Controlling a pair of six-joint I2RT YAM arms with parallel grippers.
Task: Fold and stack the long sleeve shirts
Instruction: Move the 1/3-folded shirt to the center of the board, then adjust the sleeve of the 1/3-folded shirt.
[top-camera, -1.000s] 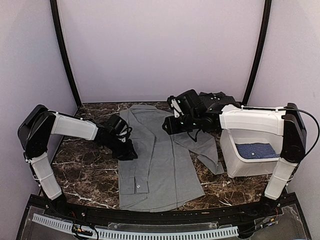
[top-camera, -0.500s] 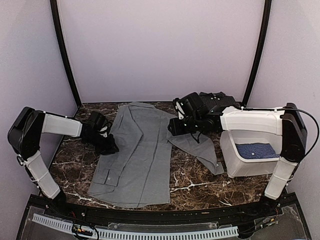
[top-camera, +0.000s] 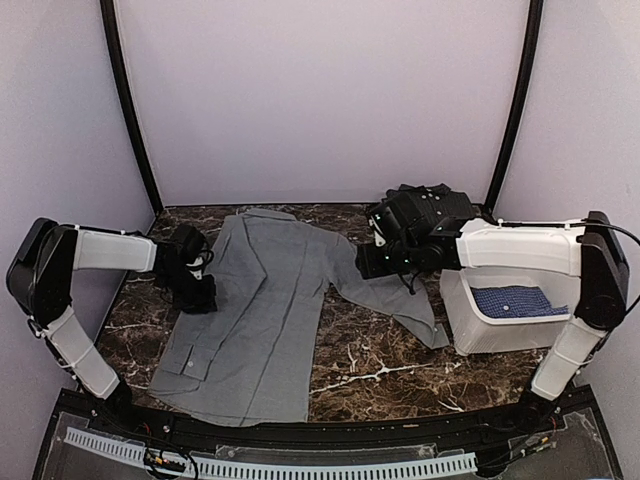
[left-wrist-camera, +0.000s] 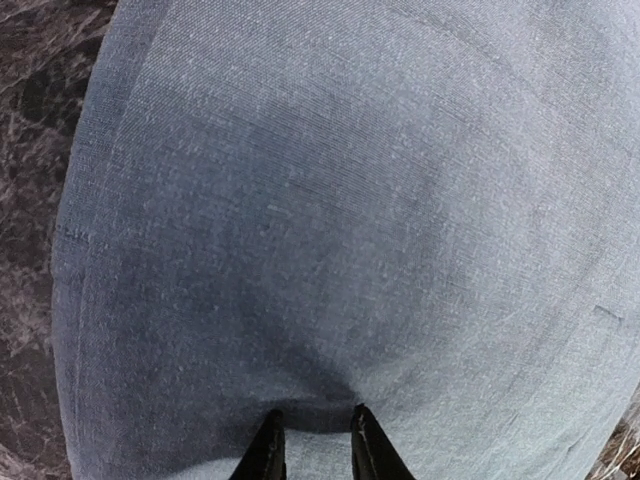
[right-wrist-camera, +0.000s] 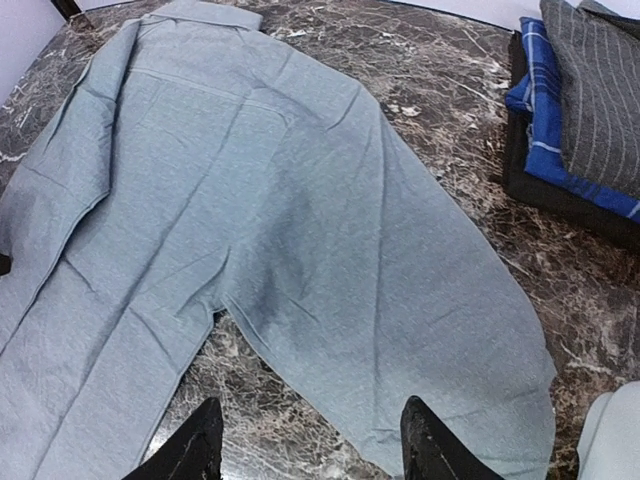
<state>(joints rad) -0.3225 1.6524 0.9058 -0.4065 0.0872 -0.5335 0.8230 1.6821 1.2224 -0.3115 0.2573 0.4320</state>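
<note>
grey shirt (top-camera: 270, 300) lies spread flat on the marble table (top-camera: 370, 350), collar toward the far wall. left gripper (left-wrist-camera: 310, 445), fingers nearly together, pinches a fold of it. right gripper (right-wrist-camera: 310, 450) is spread wide above the outstretched sleeve, holding nothing. blue shirt (top-camera: 510, 300) sits in the tub (top-camera: 480, 338).

- You've got 2 shirts: one grey shirt (top-camera: 265, 300) mid-frame, one blue dotted shirt (top-camera: 510, 300) at right.
- 1 white tub (top-camera: 480, 338), right side.
- 1 pile of folded clothes (right-wrist-camera: 590, 100), three layers showing.
- 2 arms: left arm (top-camera: 112, 250), right arm (top-camera: 520, 245).
</note>
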